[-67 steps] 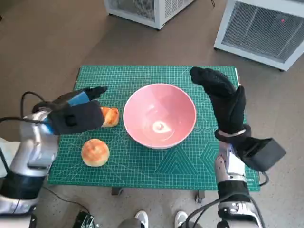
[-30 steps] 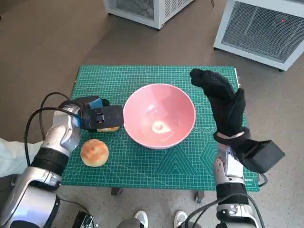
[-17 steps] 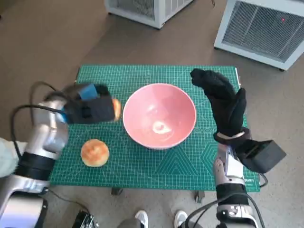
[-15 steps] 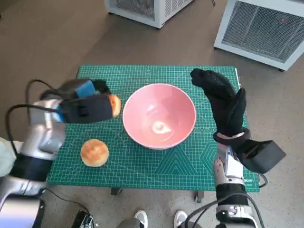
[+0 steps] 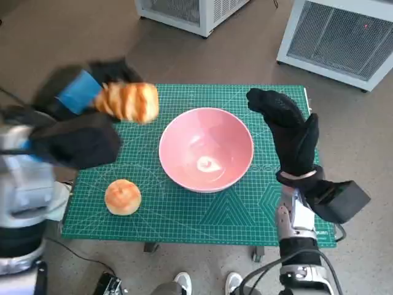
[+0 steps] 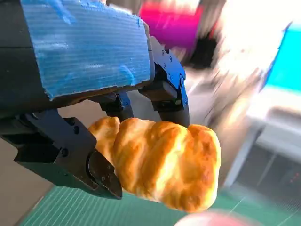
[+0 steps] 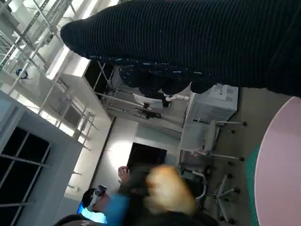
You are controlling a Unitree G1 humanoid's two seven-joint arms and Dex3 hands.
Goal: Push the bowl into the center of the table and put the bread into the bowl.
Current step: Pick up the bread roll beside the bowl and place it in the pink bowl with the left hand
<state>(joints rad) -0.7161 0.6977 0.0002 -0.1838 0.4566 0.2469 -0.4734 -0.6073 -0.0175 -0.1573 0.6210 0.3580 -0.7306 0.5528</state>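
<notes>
**Left hand lifted the twisted bread off the mat**

Left fingers (image 6: 167, 96) were clamped on the bread (image 6: 162, 162), black fingers on both sides of it, loaf sticking out past them. Left hand (image 5: 80, 98) was blurred in the head view, raised well above the table (image 5: 184, 215), with the bread (image 5: 129, 101) near the mat's far left edge, beside the bowl (image 5: 206, 149) but not over it.

Change vs earlier frames: 2.2 s ago the hand sat low over the bread on the mat left of the bowl; 0.5 s ago the bread was just off the surface by the bowl rim; now it was clearly higher and further from the robot. Bowl position unchanged. Right hand (image 5: 288, 132) unchanged, upright at the bowl's right side, fingers loosely curled, holding nothing.

Bread: golden-brown twisted loaf, glossy crust, paler in the creases, elongated. Right wrist view showed it only as a blurred yellow blob (image 7: 169, 190).

Bowl: pink, round, smooth, glossy inside, roughly mid-table. Second piece, a round bun (image 5: 123, 196), lay on the mat near the front left corner. Mat: green cutting mat with printed grid lines. Glove: black knit. Left hand back: blue tape, ribbed surface.
</notes>
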